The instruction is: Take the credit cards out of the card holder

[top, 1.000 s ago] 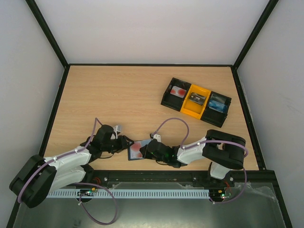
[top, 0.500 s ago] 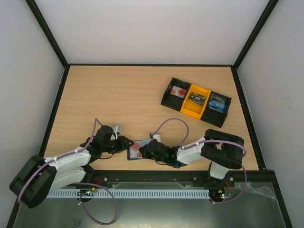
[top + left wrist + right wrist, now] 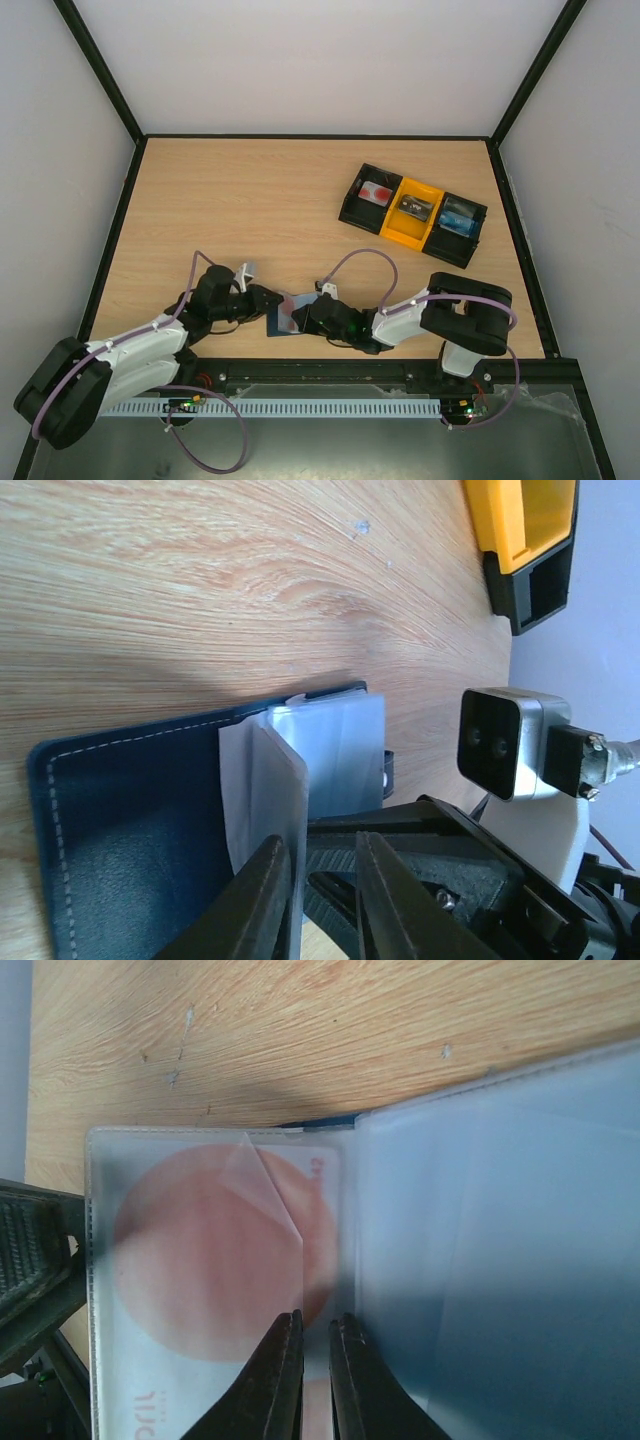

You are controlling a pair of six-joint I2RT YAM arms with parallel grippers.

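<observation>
From my console I count two arms, left arm [image 3: 140, 345] and right arm [image 3: 405, 312], so two pincers: left pincer [image 3: 320, 845] and right pincer [image 3: 315, 1318]. One worktop [image 3: 250, 200]. One card holder [image 3: 130, 830], with one credit card [image 3: 210, 1250] showing inside. One tray [image 3: 348, 208] with three compartments, each with something in it.

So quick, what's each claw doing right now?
Left gripper: nearly closed around a wallet pocket; grip cannot be told.
Right gripper: closed, pinching the wallet.
</observation>
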